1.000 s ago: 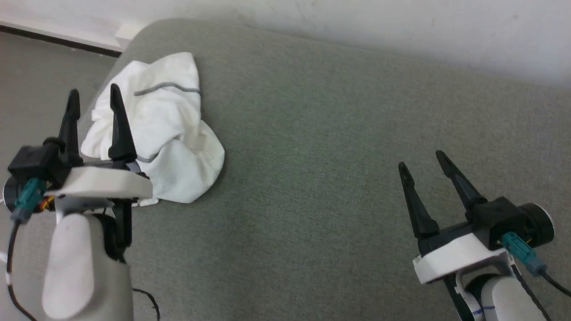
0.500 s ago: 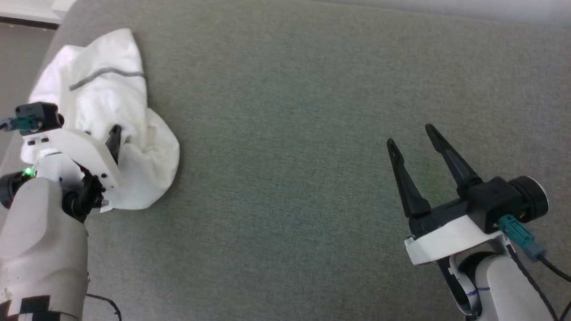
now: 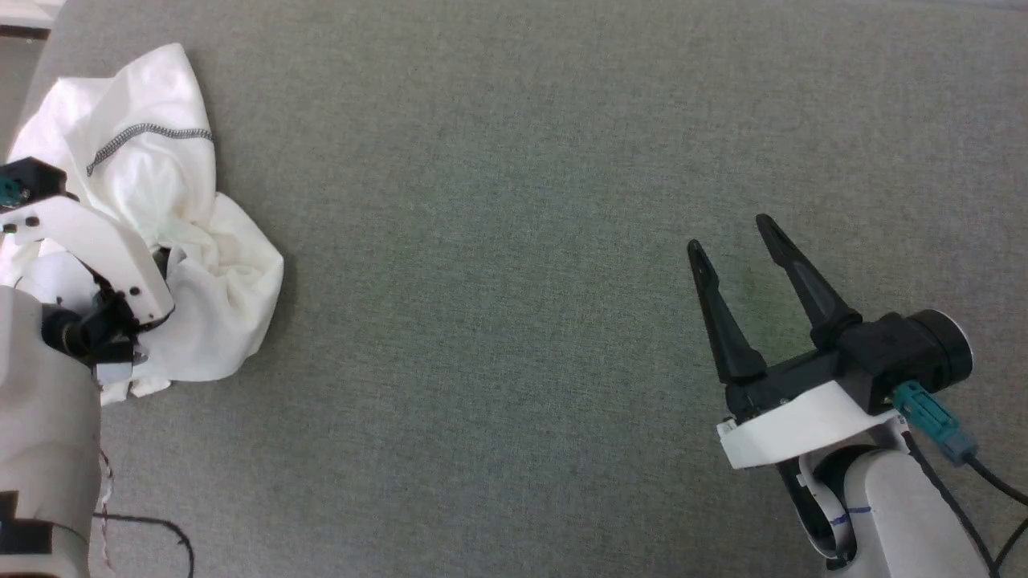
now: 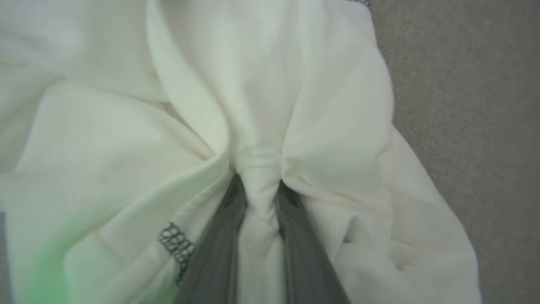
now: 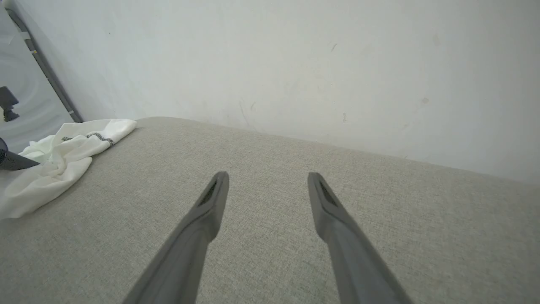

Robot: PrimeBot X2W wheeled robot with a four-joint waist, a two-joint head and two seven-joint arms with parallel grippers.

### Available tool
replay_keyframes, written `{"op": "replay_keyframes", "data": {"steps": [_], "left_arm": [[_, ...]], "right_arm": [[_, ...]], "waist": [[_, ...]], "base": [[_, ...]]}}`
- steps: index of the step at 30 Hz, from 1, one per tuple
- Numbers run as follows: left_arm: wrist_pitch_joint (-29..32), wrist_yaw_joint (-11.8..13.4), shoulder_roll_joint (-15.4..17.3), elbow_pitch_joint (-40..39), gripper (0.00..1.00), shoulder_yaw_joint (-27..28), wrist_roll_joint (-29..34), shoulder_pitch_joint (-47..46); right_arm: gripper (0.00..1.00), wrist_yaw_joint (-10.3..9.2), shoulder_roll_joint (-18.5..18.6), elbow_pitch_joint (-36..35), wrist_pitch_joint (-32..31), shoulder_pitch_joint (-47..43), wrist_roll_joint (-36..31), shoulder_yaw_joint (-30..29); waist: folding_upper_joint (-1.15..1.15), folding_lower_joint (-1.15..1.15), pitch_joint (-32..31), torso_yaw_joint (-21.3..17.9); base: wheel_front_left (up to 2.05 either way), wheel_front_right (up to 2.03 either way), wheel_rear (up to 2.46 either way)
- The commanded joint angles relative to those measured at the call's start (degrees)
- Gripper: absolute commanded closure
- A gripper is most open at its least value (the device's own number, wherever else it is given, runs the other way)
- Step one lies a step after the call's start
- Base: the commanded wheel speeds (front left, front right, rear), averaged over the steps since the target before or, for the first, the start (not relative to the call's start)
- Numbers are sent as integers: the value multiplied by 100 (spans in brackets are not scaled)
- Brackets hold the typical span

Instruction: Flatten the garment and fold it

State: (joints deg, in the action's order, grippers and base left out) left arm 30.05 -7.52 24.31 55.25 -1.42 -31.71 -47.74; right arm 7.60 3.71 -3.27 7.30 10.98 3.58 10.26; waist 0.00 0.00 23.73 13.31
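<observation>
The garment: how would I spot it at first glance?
Find the wide grey cushion by the pale wall. At its left end lies the garment, a crumpled white heap pinched by the left end effector. Its dark zigzag hem stitching sets it apart from the smooth white arm shell.

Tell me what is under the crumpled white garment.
The crumpled white fabric garment lies on the grey woven upholstered surface. Whatever its folds cover is hidden. The left end effector pinches a fold from above.

Grey-green woven fabric surface (image 3: 514, 241), crumpled white garment (image 3: 229, 293) bunched near its left edge
</observation>
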Motion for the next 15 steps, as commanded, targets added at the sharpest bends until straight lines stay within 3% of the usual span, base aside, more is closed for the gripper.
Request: {"op": "replay_keyframes", "data": {"steps": [1, 8, 12, 15], "left_arm": [[-235, 11, -31, 181, 100, -155, 149, 288], [-1902, 157, 414, -212, 100, -378, 743, -14], [-2980, 397, 625, -472, 100, -414, 1045, -251], [-3416, 484, 701, -592, 100, -468, 1198, -366]], "right_arm": [[0, -11, -25, 44, 72, 93, 58, 12], [0, -11, -68, 217, 251, -70, 178, -102], [0, -11, -79, 298, 338, -185, 253, -188], [0, -11, -80, 314, 379, -273, 323, -260]], "waist": [[0, 0, -182, -1], [0, 0, -774, -3], [0, 0, -1136, -86], [0, 0, -1308, -145]], "base": [[0, 0, 0], [0, 0, 0], [0, 0, 0], [0, 0, 0]]}}
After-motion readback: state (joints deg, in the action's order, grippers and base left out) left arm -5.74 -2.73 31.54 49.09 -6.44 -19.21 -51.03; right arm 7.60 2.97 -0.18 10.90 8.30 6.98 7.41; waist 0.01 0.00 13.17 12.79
